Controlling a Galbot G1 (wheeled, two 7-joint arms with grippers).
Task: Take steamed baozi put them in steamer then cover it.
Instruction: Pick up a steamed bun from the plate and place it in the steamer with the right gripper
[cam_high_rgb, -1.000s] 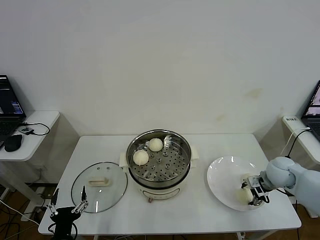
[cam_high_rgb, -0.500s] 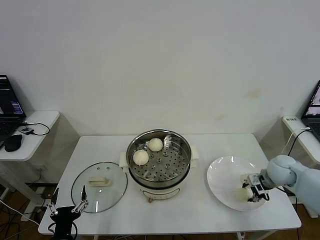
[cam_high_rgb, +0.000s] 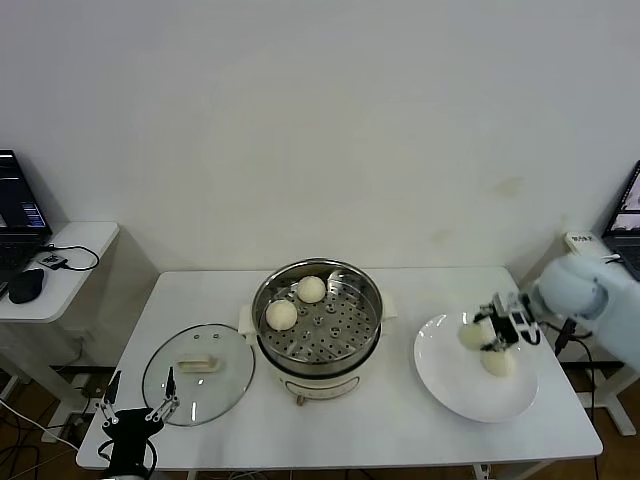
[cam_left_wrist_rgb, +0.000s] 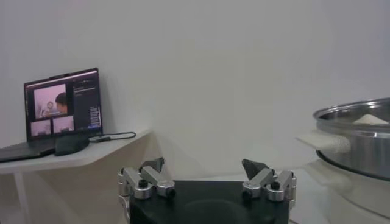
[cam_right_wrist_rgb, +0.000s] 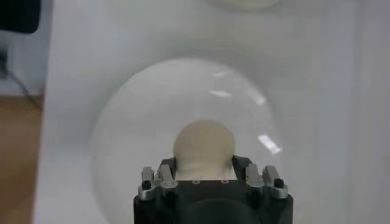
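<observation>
Count, baozi: you have four in view. Two sit on the perforated tray inside the steamer (cam_high_rgb: 318, 322), one baozi at its far side (cam_high_rgb: 312, 289) and one at its left side (cam_high_rgb: 281, 314). A third baozi (cam_high_rgb: 497, 364) lies on the white plate (cam_high_rgb: 450, 385) at the right of the table (cam_high_rgb: 400, 435). The fourth baozi (cam_high_rgb: 472, 336) is up off the plate, clamped between the fingers of your right gripper (cam_high_rgb: 490, 333), which hangs above the plate's far half.

Count, steamers: one, at table centre. Count, covers: one cover (cam_high_rgb: 198, 373), lying flat on the table just left of the steamer, handle up.

Your left gripper (cam_high_rgb: 135, 411) is parked well above table height at the near left table edge, fingers spread apart, holding nothing.

Also noted: one side table (cam_high_rgb: 55, 290) far left with one laptop (cam_high_rgb: 18, 220) and one mouse (cam_high_rgb: 26, 285).
</observation>
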